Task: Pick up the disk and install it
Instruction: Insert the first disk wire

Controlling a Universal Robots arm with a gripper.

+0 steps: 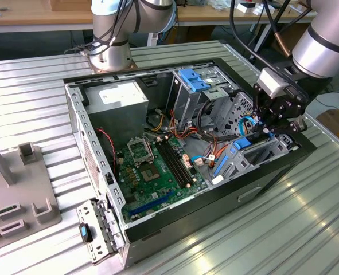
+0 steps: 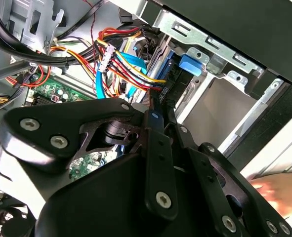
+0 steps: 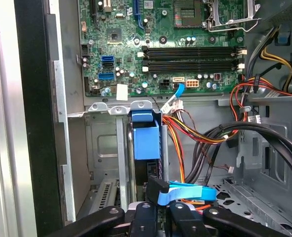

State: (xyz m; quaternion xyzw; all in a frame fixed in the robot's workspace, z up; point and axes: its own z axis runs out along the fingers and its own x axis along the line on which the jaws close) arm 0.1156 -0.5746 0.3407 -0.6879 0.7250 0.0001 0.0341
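Ribbed table [image 1: 307, 217] bears the open case [image 1: 186, 216]; cables [image 3: 171, 132] crowd the disk [image 3: 146, 140].

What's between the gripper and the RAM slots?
In the exterior view, red and orange wires and a blue cable run between gripper and RAM slots.
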